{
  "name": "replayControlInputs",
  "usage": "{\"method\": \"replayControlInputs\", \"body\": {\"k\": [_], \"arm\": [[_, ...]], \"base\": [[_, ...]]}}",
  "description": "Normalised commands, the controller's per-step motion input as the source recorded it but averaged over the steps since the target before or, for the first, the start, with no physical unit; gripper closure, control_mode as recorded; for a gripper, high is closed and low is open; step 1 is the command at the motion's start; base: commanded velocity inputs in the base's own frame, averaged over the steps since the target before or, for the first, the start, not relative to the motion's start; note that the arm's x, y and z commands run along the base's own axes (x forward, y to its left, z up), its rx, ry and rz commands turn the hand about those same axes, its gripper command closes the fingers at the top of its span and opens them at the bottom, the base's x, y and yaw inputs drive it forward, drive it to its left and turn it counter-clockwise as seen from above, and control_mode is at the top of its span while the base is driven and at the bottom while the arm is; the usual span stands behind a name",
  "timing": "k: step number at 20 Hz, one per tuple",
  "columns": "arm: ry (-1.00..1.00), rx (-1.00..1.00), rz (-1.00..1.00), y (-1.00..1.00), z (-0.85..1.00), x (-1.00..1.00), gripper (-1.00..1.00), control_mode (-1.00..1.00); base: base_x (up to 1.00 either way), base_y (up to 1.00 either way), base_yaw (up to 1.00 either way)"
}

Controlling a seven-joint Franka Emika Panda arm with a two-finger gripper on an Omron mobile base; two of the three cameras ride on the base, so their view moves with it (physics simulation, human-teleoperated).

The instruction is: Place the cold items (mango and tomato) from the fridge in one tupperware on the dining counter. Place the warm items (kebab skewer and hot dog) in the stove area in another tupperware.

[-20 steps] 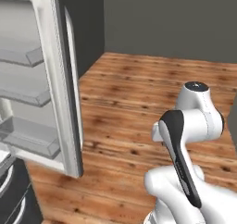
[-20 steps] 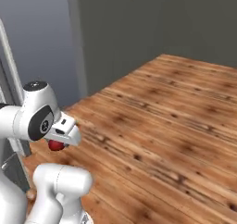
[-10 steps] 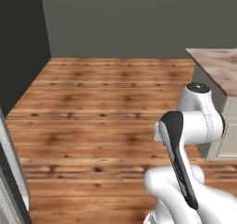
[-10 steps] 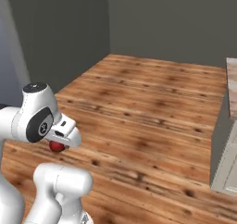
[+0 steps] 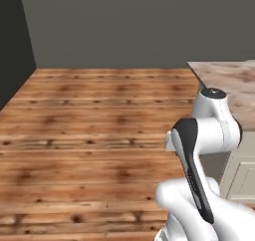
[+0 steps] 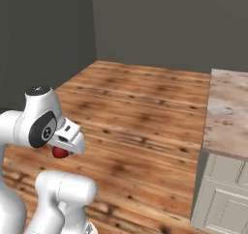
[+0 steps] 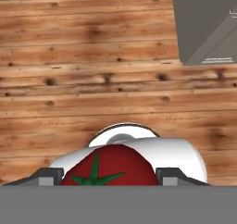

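The tomato (image 7: 109,165), red with a green star-shaped stalk, sits between my two dark fingertips in the hand view. My gripper (image 7: 109,177) is shut on it, held above the wooden floor. From the right base view, the tomato (image 6: 59,153) shows as a small red ball under the white hand, where the gripper (image 6: 62,149) hangs close to my own body. The mango, the tupperware, the kebab skewer, the hot dog and the stove area are out of view. I cannot tell whether the marbled top at the right is the dining counter.
A beige marbled counter top (image 5: 226,80) (image 6: 226,113) with cream cabinet fronts (image 6: 218,199) stands to the right. Brown plank floor (image 5: 99,125) lies ahead, bounded by dark grey walls (image 6: 160,20). A grey boxy shape (image 7: 208,24) lies at the hand view's upper right.
The base has turned, so both base views swung: the open fridge door slid out of the left edge and the marbled counter came in at the right. The tomato stays in the gripper.
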Motion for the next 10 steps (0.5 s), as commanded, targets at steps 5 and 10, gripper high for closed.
{"method": "replayControlInputs", "body": {"k": [5, 10], "arm": [[0.00, 0.00, 0.00, 0.00, 0.00, 0.00, 1.00, 1.00], [0.00, 0.00, 0.00, 0.00, 0.00, 0.00, 1.00, 1.00]], "base": [[1.00, -0.11, -0.27], [1.00, 0.15, -0.34]]}}
